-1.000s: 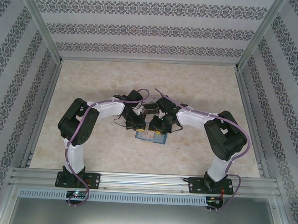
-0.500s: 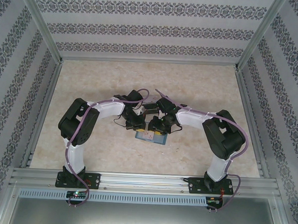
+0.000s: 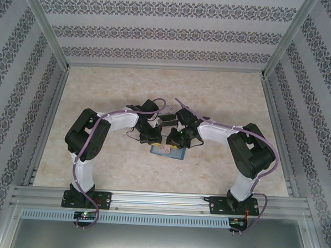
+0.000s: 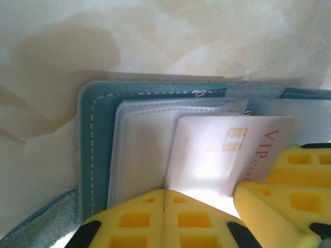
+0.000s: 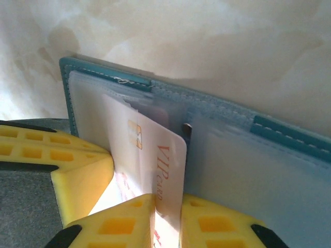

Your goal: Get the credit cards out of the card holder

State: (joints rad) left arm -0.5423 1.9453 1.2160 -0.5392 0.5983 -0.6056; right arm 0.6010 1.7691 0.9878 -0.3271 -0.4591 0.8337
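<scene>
Card holder [image 4: 96,139]: it lies open and flat on the bench [image 3: 222,99]. In the top view it sits between the two wrists, on the side nearer the arm bases. It has a teal cover with pale stitching, and the pale see-through pockets face up.

Credit card [image 5: 155,155]: white, with a gold chip and red "VIP card" lettering. It sticks partway out of an inner pocket, tilted, with its far end inside the sleeve.

Left tool [image 4: 164,201]: fully closed, yellow fingertips pressed together. It sits at the holder's near edge, on the pocket just beside the card. Whether it pinches any pocket material I cannot tell.

Right tool [image 5: 166,209]: still partly open and closing, with the free end of the credit card between its fingertips, not yet clamped.

Card relative to tools: the free end is at the right tool's tips. The left tool is close alongside, at the card's edge.

Tools to each other: side by side over the holder, nearly touching.
</scene>
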